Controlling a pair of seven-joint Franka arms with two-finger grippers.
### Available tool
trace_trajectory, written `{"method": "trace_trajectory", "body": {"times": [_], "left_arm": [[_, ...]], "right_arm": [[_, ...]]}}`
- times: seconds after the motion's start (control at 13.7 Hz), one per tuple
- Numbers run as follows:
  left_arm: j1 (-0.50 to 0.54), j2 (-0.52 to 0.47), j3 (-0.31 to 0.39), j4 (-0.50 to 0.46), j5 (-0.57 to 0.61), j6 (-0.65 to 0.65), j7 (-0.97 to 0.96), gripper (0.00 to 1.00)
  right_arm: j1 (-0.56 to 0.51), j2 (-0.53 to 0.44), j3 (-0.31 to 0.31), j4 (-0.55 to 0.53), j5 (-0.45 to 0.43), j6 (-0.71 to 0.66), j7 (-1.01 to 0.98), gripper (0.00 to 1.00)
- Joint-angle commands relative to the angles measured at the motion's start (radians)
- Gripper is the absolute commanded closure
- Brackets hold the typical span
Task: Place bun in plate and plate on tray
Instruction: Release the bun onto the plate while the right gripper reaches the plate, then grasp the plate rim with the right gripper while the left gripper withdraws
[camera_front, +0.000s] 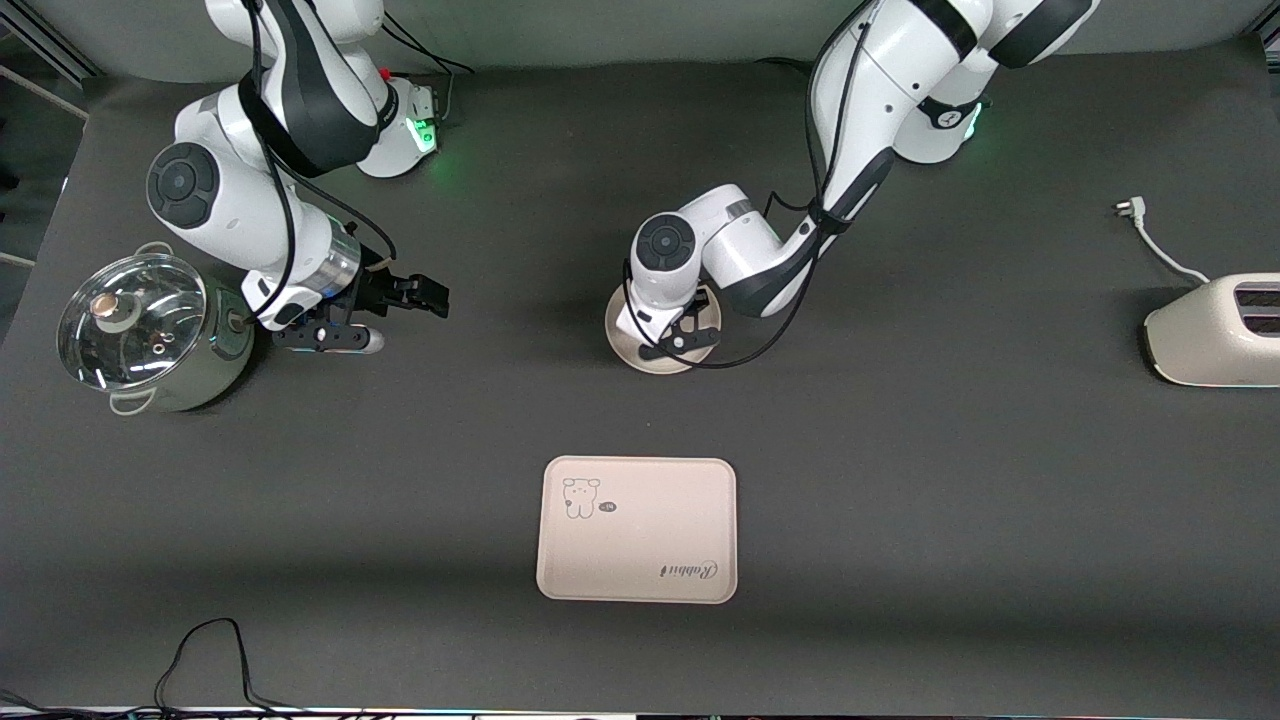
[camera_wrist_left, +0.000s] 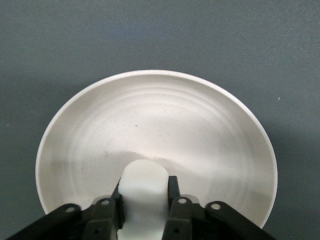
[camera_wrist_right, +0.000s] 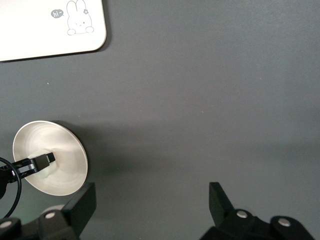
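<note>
We see the left pincer (camera_wrist_left: 144, 210) down inside the plate (camera_wrist_left: 200, 130), its two fingers (camera_wrist_left: 173, 192) set against either side of the bun (camera_wrist_left: 144, 187); the gap between them is narrow, just the width of the bun, and the bun sits between them on the plate's floor, near the middle; whether the fingers press the bun or merely flank it we cannot tell for sure, though they look to be touching it. In the front view the left arm reaches from its base down over the plate (camera_front: 640, 355), which rests on the desk (camera_front: 900, 450); the tray (camera_front: 640, 560) lies on the desk well apart from the left pincer, nearer to the front camera than the plate, and carries nothing.

The right pincer (camera_front: 400, 310) waits in the air over bare desk, beside a glass-lidded pot (camera_front: 150, 330) at the right arm's end; its fingers (camera_wrist_right: 220, 197) stand wide apart with nothing between them. A toaster (camera_front: 1220, 330) sits at the left arm's end of the desk.
</note>
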Motion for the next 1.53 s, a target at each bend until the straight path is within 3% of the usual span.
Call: {"method": "trace_trajectory", "body": {"times": [0.0, 0.36, 0.66, 0.87, 1.02, 1.24, 1.46], "left_arm": [[-0.015, 0.0, 0.009, 0.016, 0.017, -0.006, -0.027, 0.01], [0.028, -0.044, 0.01, 0.024, 0.016, -0.028, -0.024, 0.0], [0.144, -0.173, 0.013, 0.026, 0.014, -0.122, 0.01, 0.0], [0.236, -0.299, 0.038, 0.027, -0.001, -0.26, 0.198, 0.0], [0.25, -0.383, 0.125, 0.027, -0.041, -0.343, 0.325, 0.0], [0.25, -0.497, 0.345, 0.026, -0.185, -0.461, 0.661, 0.0], [0.261, -0.56, 0.496, 0.018, -0.175, -0.557, 0.851, 0.0]], "right_arm": [[0.008, -0.001, 0.012, -0.002, -0.008, 0.009, 0.022, 0.0], [0.006, -0.003, 0.014, -0.002, -0.01, 0.007, 0.031, 0.0], [0.008, 0.002, 0.026, -0.011, -0.01, 0.044, 0.033, 0.0], [0.008, 0.0, 0.076, -0.074, -0.01, 0.148, 0.037, 0.0], [0.008, 0.014, 0.118, -0.097, -0.01, 0.2, 0.057, 0.0], [0.01, 0.066, 0.178, -0.098, -0.01, 0.254, 0.123, 0.0], [0.022, 0.144, 0.21, -0.129, -0.013, 0.35, 0.126, 0.0]]}}
